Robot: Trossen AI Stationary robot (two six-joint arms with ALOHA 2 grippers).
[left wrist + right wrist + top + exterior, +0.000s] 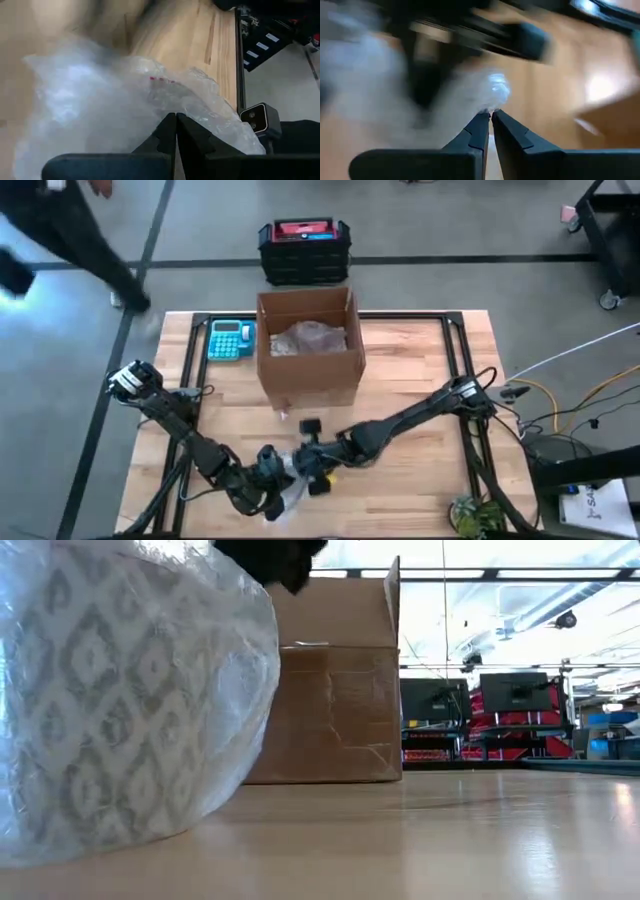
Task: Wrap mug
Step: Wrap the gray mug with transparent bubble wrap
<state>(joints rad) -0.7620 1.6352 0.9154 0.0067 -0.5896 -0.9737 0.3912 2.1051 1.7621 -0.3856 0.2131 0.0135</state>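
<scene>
Left wrist view: left claw (175, 118) pinching bubble wrap (100, 110).

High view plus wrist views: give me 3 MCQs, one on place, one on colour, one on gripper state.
1. Where is the calculator?
A. Beside the cardboard box
B. Inside that box
C. Near the plant

2. What colour is the calculator?
A. Red
B. Teal
C. Yellow

3. How are the left gripper fingers?
A. Wide open
B. Pressed together at the bubble wrap
C. Around the box flap

Answers: 1 A, it lies against the box's side in the high view; 2 B, its body is teal; 3 B, the left wrist view shows no gap.
</scene>
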